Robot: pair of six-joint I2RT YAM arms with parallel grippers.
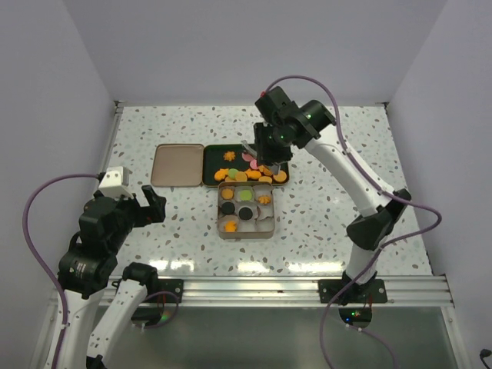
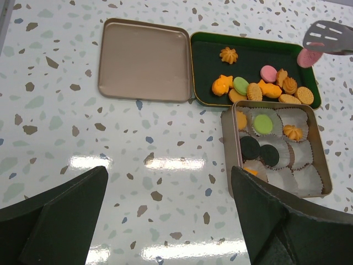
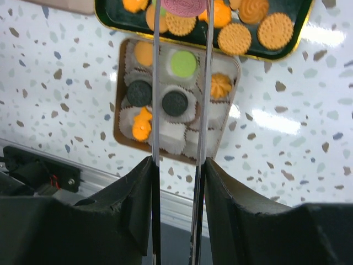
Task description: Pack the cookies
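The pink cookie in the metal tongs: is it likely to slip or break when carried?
The pink cookie sits between thin, smooth tongs, so it may slip or twist. It looks thin and ridged, probably brittle under a hard squeeze. Small, so likely light.

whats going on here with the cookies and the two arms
The right gripper is shut on metal tongs, which pinch a pink cookie over the green tray of loose cookies. Next to the tray, the tan tin has several of its paper cups filled and others empty. A flat tan lid lies on the tray's other side. The left gripper hangs open off to the side, holding nothing.
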